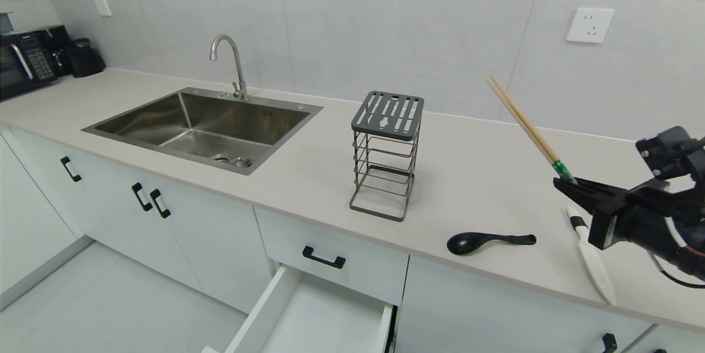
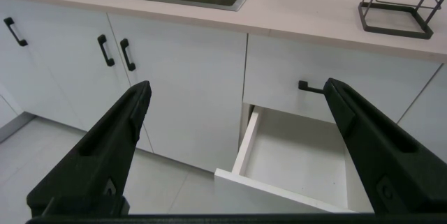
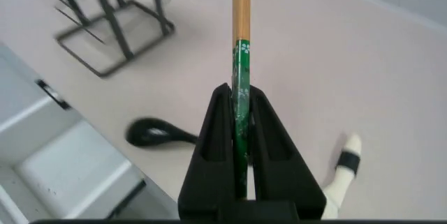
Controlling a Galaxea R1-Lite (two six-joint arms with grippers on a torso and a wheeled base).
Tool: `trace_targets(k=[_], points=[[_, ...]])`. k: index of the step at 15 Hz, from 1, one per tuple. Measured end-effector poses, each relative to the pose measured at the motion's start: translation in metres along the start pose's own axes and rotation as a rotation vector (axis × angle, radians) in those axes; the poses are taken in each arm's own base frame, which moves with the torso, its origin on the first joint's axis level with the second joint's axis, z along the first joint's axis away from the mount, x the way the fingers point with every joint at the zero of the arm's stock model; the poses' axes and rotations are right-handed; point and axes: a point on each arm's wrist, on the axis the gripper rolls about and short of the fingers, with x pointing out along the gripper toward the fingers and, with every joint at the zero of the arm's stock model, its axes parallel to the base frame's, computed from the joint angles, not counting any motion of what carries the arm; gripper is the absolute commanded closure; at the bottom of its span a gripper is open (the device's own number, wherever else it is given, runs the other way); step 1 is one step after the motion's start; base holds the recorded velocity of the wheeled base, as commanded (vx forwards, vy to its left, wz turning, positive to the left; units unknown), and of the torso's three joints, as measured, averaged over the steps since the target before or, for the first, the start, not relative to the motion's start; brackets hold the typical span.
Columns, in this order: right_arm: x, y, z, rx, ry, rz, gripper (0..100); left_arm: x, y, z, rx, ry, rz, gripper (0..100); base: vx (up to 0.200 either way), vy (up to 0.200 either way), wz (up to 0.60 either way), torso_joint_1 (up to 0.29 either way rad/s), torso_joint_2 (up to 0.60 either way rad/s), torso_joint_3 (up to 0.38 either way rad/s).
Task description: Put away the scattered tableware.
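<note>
My right gripper (image 1: 573, 183) hangs above the right end of the counter, shut on a pair of wooden chopsticks (image 1: 523, 124) with green ends (image 3: 241, 70) that slant up and to the left. Below it on the counter lie a black spoon (image 1: 484, 242) (image 3: 155, 132) and a white knife with a black band (image 1: 592, 256) (image 3: 342, 175). A dark wire utensil rack (image 1: 385, 155) (image 3: 112, 15) stands mid-counter. My left gripper (image 2: 237, 154) is open, held above counter height in front of the cabinets, facing the open drawer (image 2: 293, 161).
A steel sink (image 1: 204, 127) with a faucet (image 1: 228, 61) is set into the counter at the left. A microwave (image 1: 22, 61) stands at the far left. The white drawer (image 1: 314, 320) below the rack is pulled out. A wall socket (image 1: 590, 25) sits above the right side.
</note>
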Motion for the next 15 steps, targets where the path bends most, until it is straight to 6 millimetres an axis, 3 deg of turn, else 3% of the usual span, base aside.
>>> trace_targets(k=[6,15], points=[[-0.022,0.040,0.021,-0.062,-0.149,0.331,100,0.000,0.000,0.000,0.000,0.000,0.000,0,0.000,0.000,0.00,0.000,0.00,0.000],[-0.019,0.090,0.011,-0.102,-0.058,0.615,100,0.000,0.000,0.000,0.000,0.000,0.000,0,0.000,0.000,0.00,0.000,0.00,0.000]])
